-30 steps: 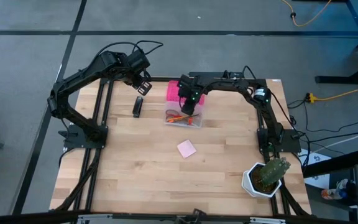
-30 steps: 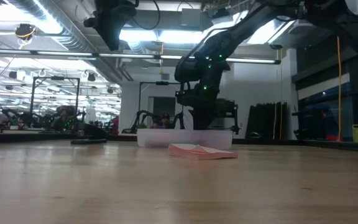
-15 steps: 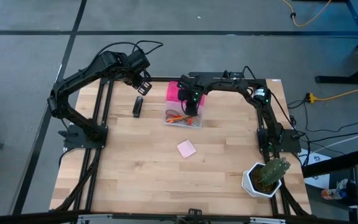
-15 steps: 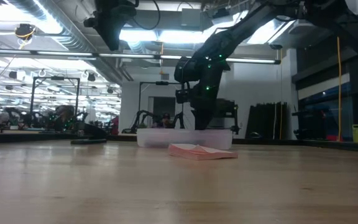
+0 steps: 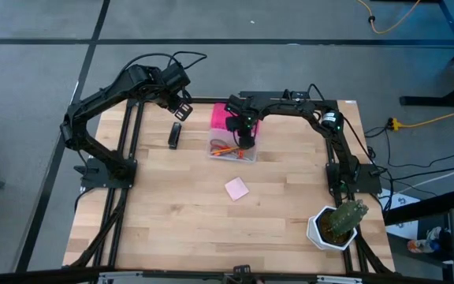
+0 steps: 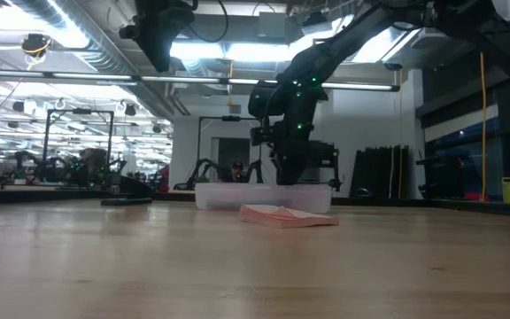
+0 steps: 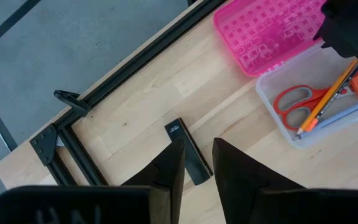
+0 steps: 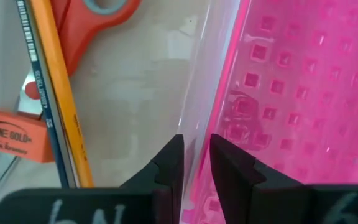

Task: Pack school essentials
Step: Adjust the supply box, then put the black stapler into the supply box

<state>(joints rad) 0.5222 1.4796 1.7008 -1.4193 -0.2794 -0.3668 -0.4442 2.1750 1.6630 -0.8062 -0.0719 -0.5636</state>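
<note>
Scissors with red handles (image 7: 297, 102), an orange pencil (image 7: 328, 96) and a slim pen lie in the clear plastic box (image 5: 232, 150) near the tabletop's far edge. The right gripper (image 5: 245, 139) hovers over the box wall, fingers narrowly parted, grasping nothing. The left gripper (image 5: 181, 106) hangs above the black oblong item (image 5: 175, 136), likewise empty. A pink square notepad (image 5: 236, 188) sits mid-table.

I see the box (image 5: 232, 149) at the far middle of the table (image 5: 172, 221), with the scissors (image 7: 297, 102) and pencil (image 7: 329, 96) inside. The lid (image 5: 222, 116) lies just behind it. The black item (image 5: 174, 136) lies left of the box, the notepad (image 5: 236, 188) nearer me, the cactus (image 5: 336, 223) near right.
</note>
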